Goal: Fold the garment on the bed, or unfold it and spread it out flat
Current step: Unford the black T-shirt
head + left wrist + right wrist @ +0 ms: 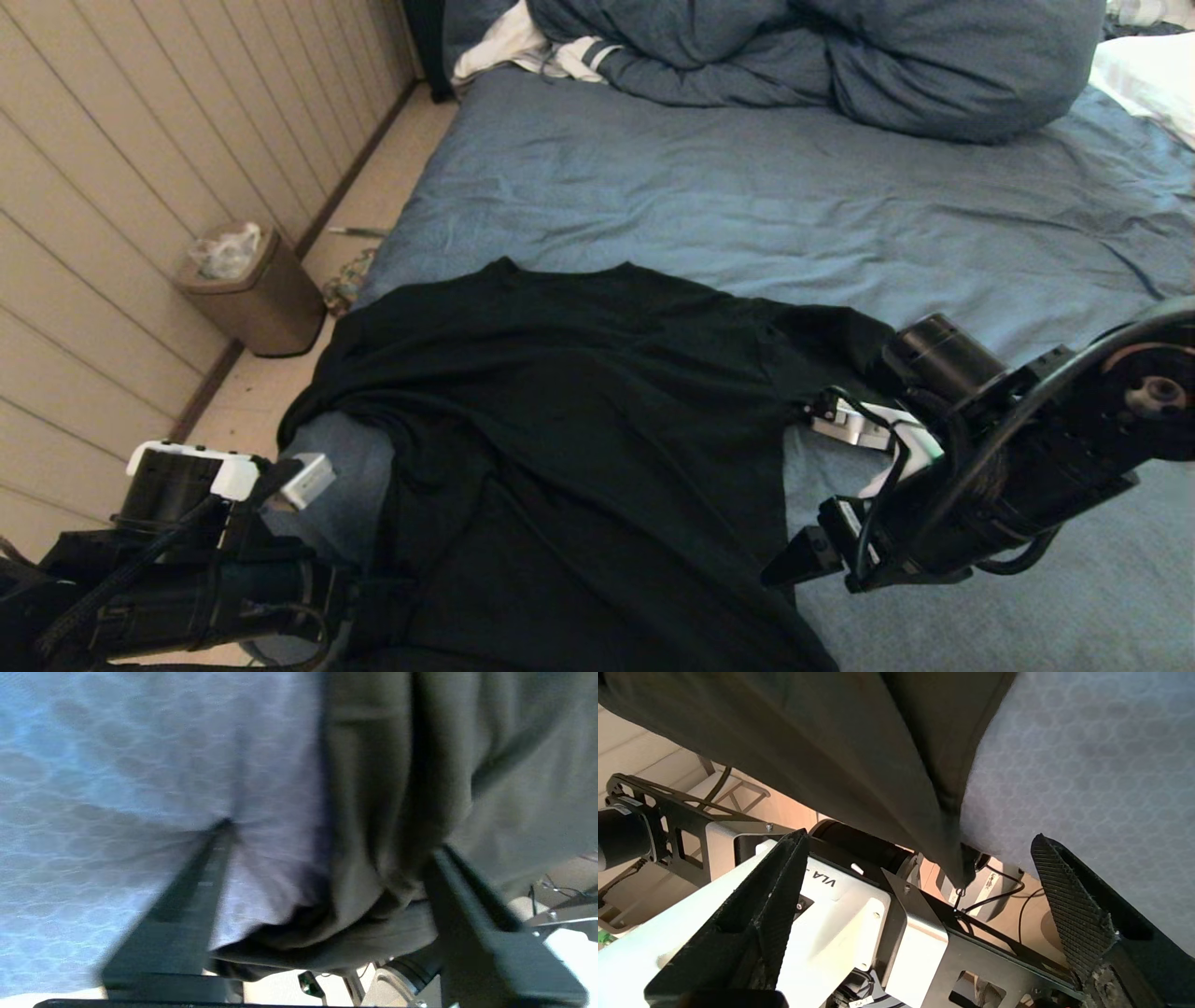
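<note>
Black cotton garment (579,420), plain side up, lies spread on the near part of the bed (747,196), its lower end hanging over the near edge and one corner drooping off the left side. Head view: the left end effector (369,583) is low at the bed's near left corner, at the shirt's hem, its tips hidden by cloth; the right end effector (794,560) sits beside the shirt's right edge. A bulky blue duvet (840,65) is piled at the far end, and a bin (252,289) stands on the floor to the left.

Left wrist view: the left end effector (327,858) has its fingers (467,896) apart, straddling a bunched fold of the garment (387,812); no clamping is visible.

Right wrist view: the right end effector (920,858) stands wide apart, holding nothing; the garment's (859,756) hanging corner dangles between the fingers (1064,896) without touching them.
</note>
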Motion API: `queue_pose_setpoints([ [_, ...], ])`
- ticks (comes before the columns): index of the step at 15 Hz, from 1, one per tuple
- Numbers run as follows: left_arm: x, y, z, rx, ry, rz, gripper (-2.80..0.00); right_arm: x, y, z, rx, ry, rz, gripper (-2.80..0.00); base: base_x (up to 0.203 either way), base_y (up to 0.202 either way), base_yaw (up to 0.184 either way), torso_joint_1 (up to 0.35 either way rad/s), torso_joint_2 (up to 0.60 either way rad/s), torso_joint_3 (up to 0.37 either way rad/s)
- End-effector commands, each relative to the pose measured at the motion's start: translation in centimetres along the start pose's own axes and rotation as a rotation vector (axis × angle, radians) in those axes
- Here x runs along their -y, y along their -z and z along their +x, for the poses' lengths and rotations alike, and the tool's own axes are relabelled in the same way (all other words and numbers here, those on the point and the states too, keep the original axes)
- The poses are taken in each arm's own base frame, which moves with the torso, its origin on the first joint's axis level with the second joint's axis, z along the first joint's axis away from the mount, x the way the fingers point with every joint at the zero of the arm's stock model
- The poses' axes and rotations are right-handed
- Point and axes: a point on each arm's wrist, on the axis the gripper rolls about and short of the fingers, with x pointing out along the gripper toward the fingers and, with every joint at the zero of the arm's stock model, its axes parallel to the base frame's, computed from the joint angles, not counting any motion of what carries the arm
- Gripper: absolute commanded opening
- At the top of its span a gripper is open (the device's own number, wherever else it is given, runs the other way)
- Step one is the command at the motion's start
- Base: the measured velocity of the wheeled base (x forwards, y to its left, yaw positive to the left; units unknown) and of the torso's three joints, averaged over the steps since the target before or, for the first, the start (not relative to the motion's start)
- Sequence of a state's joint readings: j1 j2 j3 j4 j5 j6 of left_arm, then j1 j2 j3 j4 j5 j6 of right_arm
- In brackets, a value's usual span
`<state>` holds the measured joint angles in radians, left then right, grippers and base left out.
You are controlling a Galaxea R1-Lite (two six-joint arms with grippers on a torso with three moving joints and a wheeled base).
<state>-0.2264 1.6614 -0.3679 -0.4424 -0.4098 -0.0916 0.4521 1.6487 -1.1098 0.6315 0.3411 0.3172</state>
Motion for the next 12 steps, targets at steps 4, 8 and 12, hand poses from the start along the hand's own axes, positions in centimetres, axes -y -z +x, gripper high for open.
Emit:
queue_pose_setpoints([
  [4,0.5,-0.2,-0.8,0.033,0.041,-0.003,-2.80,0.1,-0.5,0.7,-0.013,0.000,0.004,0.00,0.000,0.000,0.000,0.000,0.00,0.000],
  [8,0.6,0.0,-1.1,0.037,0.040,-0.006,-2.80,0.1,-0.7,1.3,-0.023,-0.002,0.001,0.00,0.000,0.000,0.000,0.000,0.00,0.000],
  [12,0.8,0.1,-1.6,0.052,0.041,0.000,-2.80,0.0,-1.1,2.1,-0.023,-0.006,-0.005,0.00,0.000,0.000,0.000,0.000,0.00,0.000],
])
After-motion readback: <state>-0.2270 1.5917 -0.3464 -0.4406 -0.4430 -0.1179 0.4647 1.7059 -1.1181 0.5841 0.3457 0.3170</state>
